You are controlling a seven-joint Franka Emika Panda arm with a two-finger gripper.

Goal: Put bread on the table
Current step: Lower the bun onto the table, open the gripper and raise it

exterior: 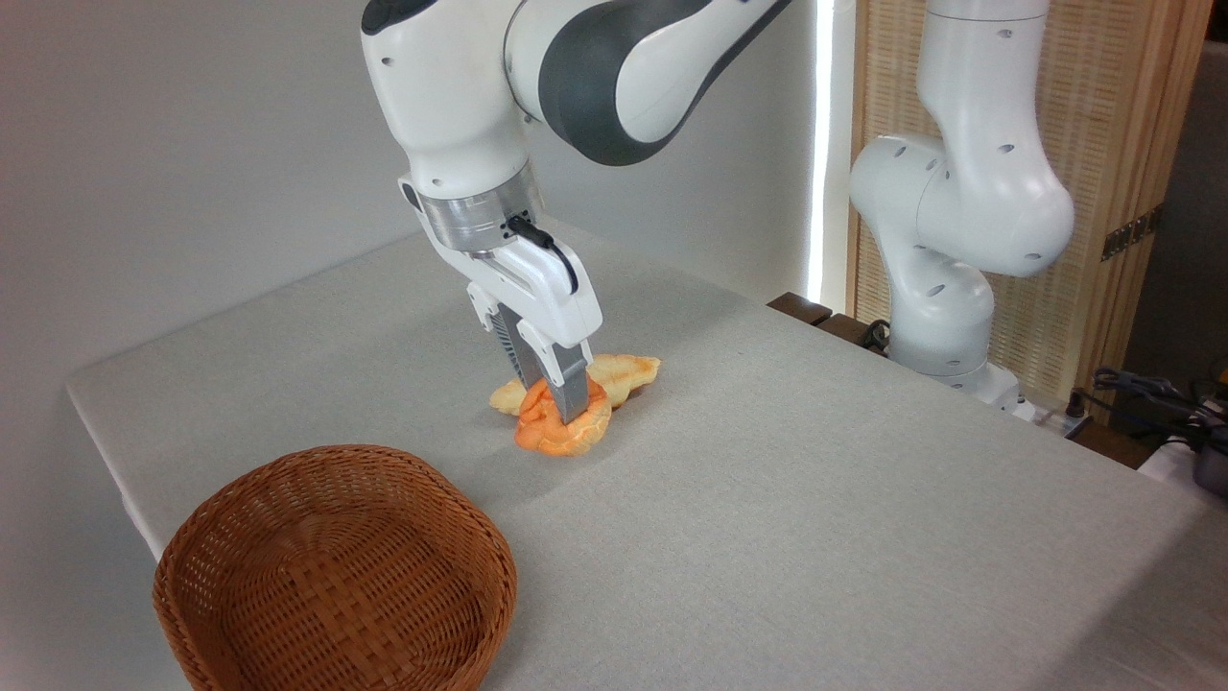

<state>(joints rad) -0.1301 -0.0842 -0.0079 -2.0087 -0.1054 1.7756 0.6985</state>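
Observation:
The bread (556,432) is a small orange-golden bun with a lumpy top, sitting low on the grey table (815,499) near its middle. I cannot tell whether it rests on the cloth or hangs just above it. My gripper (549,392) comes down on it from above, with one finger in front of the bun's top and the other behind it. The fingers are shut on the bread.
A paler, flatter leaf-shaped pastry (628,374) lies right behind the bun, touching it. A brown wicker basket (336,566) stands at the table's front left corner with nothing in it. The arm's white base (945,278) rises at the back right, with cables (1151,389) beside it.

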